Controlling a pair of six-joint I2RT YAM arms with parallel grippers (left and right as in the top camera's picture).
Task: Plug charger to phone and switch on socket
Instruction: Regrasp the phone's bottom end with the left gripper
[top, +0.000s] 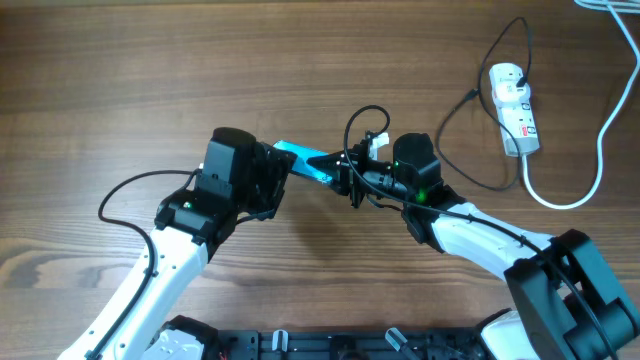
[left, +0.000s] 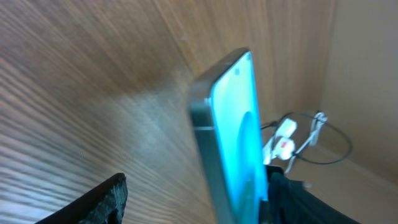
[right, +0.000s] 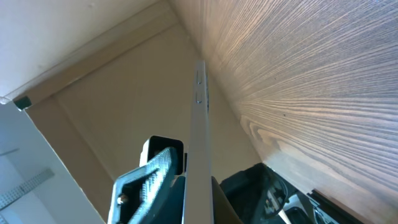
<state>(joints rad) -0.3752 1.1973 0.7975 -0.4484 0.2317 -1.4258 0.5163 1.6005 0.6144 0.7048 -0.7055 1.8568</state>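
While both arms are reaching in toward the middle of the tabletop (top: 120, 60), as seen from above, the phone (top: 303, 160) is sitting between them, well to the left of the socket (top: 515, 108). Its long axis is running from upper left to lower right, and only a narrow turquoise strip of screen is showing. The right hand (top: 343, 172) is pinching the lower-right end, closed tight on it, and the left hand (top: 280, 178) is waiting at the other end. The right arm's own cable is curling in a thin black loop just above the right hand. The socket is lying far right, its long axis nearly up-and-down in the picture, with a thick white cord (top: 600, 150) sweeping away from its lower end.

From the left wrist, the phone is pointing away from the camera, turned on edge, its glowing turquoise face looking right and its grey metal rim looking left. The left hand is standing wide: one dark finger (left: 106, 199) is hanging well apart from the rim.

From the right wrist, the phone is showing edge-on as a thin silvery strip with side buttons, rising straight out of the grip. A ribbed finger (right: 152, 177) is pressing against one face. The dark shape on the other side I cannot make out.
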